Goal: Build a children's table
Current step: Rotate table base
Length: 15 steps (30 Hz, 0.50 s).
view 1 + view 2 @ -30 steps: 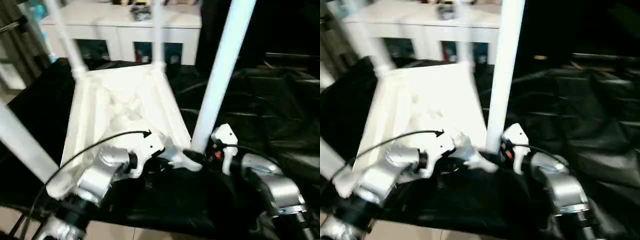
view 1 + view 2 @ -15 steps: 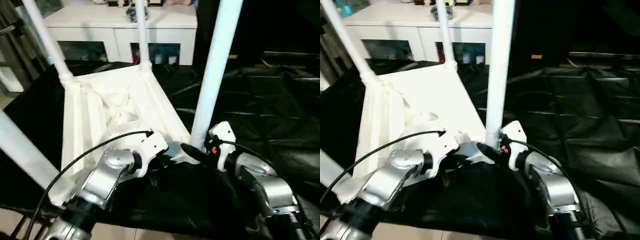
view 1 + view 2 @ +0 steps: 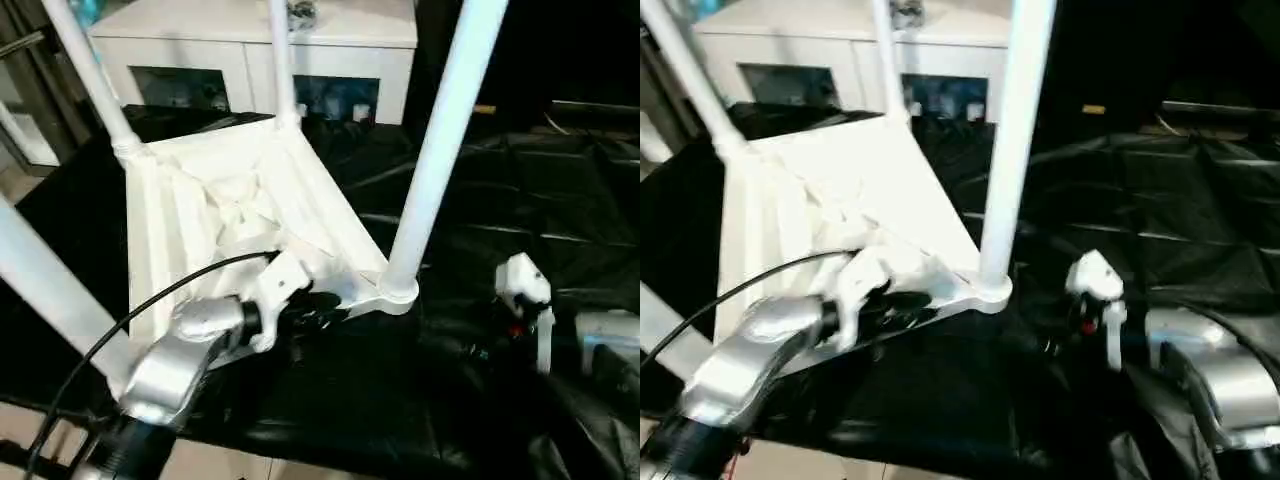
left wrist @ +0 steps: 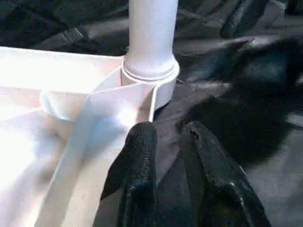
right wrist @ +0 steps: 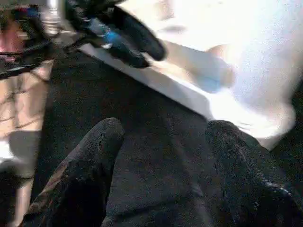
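On the black sheet (image 3: 520, 210) the tabletop (image 3: 240, 215) lies underside up, four legs (image 3: 440, 140) standing in its corner sockets. Left gripper (image 4: 168, 135) sits at the near rim by the near-right socket (image 4: 151, 78), fingers (image 4: 142, 151) a narrow gap apart, holding nothing. Right gripper (image 5: 163, 151) is spread wide & empty, well off to the right. Risk: if a leg isn't fully seated, a knock from either arm could tip it or slide the top on the slick sheet. Containers: none in view; cabinet (image 3: 250, 45) behind, contents too dim to tell.
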Available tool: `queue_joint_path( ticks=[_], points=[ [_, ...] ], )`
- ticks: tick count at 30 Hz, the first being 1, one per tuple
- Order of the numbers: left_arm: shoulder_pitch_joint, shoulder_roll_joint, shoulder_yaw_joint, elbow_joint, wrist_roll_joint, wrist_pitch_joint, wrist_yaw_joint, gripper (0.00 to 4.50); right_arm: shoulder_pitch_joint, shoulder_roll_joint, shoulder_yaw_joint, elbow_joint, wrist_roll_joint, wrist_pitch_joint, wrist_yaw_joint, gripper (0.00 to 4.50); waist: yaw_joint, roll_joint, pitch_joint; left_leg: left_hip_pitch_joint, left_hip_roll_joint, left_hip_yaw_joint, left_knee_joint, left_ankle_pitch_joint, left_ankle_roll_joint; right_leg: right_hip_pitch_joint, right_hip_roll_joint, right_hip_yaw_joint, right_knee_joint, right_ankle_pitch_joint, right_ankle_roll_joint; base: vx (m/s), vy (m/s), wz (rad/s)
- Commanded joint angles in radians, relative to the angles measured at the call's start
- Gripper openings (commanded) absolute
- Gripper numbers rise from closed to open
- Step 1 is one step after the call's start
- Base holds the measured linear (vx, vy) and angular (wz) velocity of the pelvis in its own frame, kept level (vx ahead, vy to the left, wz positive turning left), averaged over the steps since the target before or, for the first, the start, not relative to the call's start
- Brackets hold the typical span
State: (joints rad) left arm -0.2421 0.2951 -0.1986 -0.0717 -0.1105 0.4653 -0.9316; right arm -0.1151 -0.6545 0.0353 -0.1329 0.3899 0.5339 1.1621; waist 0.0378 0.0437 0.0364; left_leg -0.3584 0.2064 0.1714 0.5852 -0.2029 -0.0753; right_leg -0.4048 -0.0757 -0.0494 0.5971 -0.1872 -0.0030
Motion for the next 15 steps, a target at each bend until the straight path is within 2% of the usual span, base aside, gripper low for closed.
queue_joint_path(
  ticks=[1, 3, 4, 6, 7, 8, 9, 10, 11, 12, 13, 14, 15],
  points=[
    [0.008, 0.006, 0.02, -0.08, -0.032, 0.072, 0.004, 1.11, -0.002, 0.016, 0.035, -0.015, -0.017, -0.013, -0.008, 3.18, 0.005, -0.01, -0.044, -0.003, 0.022, 0.001, -0.066, -0.184, 0.078, 0.052, -0.047, 0.03, -0.077, -0.226, -0.233, 0.0, 0.0, 0.0],
    [0.042, 0.01, 0.03, -0.158, -0.056, 0.14, 0.029, 1.11, -0.028, 0.071, 0.083, 0.018, -0.056, -0.041, -0.047, 3.18, 0.005, -0.007, -0.044, -0.001, 0.021, -0.001, -0.067, -0.202, 0.059, 0.05, -0.048, 0.031, -0.079, -0.271, -0.216, 0.0, 0.0, 0.0],
    [0.042, 0.01, 0.03, -0.158, -0.056, 0.14, 0.029, 1.11, -0.028, 0.071, 0.083, 0.018, -0.056, -0.041, -0.047, 3.18, 0.003, -0.008, -0.042, -0.004, 0.018, -0.001, -0.068, -0.202, 0.052, 0.05, -0.045, 0.031, -0.08, -0.285, -0.207, 0.0, 0.0, 0.0],
    [0.085, 0.009, 0.034, -0.212, -0.089, 0.171, 0.039, 1.11, -0.061, 0.116, 0.123, 0.054, -0.081, -0.048, -0.09, 3.18, 0.001, -0.005, -0.045, -0.003, 0.017, -0.003, -0.067, -0.204, 0.04, 0.05, -0.045, 0.03, -0.077, -0.276, -0.204, 0.0, 0.0, 0.0],
    [0.119, 0.009, 0.034, -0.25, -0.124, 0.201, 0.036, 1.11, -0.083, 0.144, 0.146, 0.071, -0.087, -0.044, -0.108, 3.18, 0.0, -0.011, -0.045, -0.004, 0.017, -0.002, -0.067, -0.199, 0.041, 0.05, -0.043, 0.031, -0.078, -0.268, -0.201, 0.0, 0.0, 0.0],
    [0.127, 0.01, 0.033, -0.259, -0.133, 0.207, 0.035, 1.11, -0.087, 0.149, 0.15, 0.072, -0.088, -0.041, -0.111, 3.18, -0.001, -0.007, -0.044, -0.007, 0.015, -0.002, -0.068, -0.193, 0.041, 0.051, -0.043, 0.032, -0.075, -0.26, -0.203, 0.0, 0.0, 0.0],
    [0.148, -0.002, 0.04, -0.272, -0.162, 0.233, 0.044, 1.11, -0.096, 0.16, 0.164, 0.078, -0.093, -0.037, -0.116, 3.18, 0.0, -0.016, -0.045, -0.002, 0.016, 0.001, -0.065, -0.193, 0.045, 0.048, -0.041, 0.033, -0.079, -0.261, -0.198, 0.0, 0.0, 0.0],
    [0.148, -0.002, 0.04, -0.272, -0.162, 0.233, 0.044, 1.11, -0.096, 0.16, 0.164, 0.078, -0.093, -0.037, -0.116, 3.18, 0.002, -0.009, -0.044, -0.001, 0.017, 0.001, -0.066, -0.186, 0.046, 0.047, -0.041, 0.034, -0.076, -0.247, -0.203, 0.0, 0.0, 0.0],
    [0.153, -0.008, 0.044, -0.272, -0.162, 0.236, 0.054, 1.11, -0.097, 0.162, 0.168, 0.079, -0.094, -0.036, -0.116, 3.18, 0.001, -0.02, -0.045, -0.003, 0.017, 0.002, -0.064, -0.182, 0.048, 0.047, -0.039, 0.034, -0.076, -0.243, -0.201, 0.0, 0.0, 0.0],
    [0.164, -0.006, 0.044, -0.281, -0.157, 0.247, 0.061, 1.11, -0.097, 0.163, 0.173, 0.079, -0.096, -0.037, -0.112, 3.18, 0.009, -0.018, -0.047, 0.002, 0.018, 0.003, -0.063, -0.17, 0.051, 0.046, -0.04, 0.036, -0.074, -0.227, -0.2, 0.0, 0.0, 0.0],
    [0.177, -0.004, 0.047, -0.293, -0.153, 0.256, 0.069, 1.11, -0.098, 0.164, 0.177, 0.08, -0.097, -0.037, -0.107, 3.18, 0.011, -0.014, -0.047, -0.001, 0.018, 0.001, -0.063, -0.152, 0.051, 0.049, -0.039, 0.036, -0.068, -0.191, -0.206, 0.0, 0.0, 0.0],
    [0.195, -0.008, 0.057, -0.319, -0.162, 0.278, 0.081, 1.11, -0.101, 0.162, 0.183, 0.083, -0.099, -0.037, -0.099, 3.18, 0.011, -0.023, -0.047, -0.005, 0.018, 0.0, -0.064, -0.143, 0.054, 0.054, -0.04, 0.035, -0.063, -0.177, -0.205, 0.0, 0.0, 0.0],
    [0.199, -0.011, 0.062, -0.33, -0.168, 0.295, 0.088, 1.11, -0.103, 0.161, 0.187, 0.087, -0.103, -0.04, -0.097, 3.18, 0.013, -0.021, -0.047, -0.005, 0.018, 0.001, -0.064, -0.139, 0.055, 0.054, -0.041, 0.035, -0.065, -0.178, -0.203, 0.0, 0.0, 0.0]
  ],
)
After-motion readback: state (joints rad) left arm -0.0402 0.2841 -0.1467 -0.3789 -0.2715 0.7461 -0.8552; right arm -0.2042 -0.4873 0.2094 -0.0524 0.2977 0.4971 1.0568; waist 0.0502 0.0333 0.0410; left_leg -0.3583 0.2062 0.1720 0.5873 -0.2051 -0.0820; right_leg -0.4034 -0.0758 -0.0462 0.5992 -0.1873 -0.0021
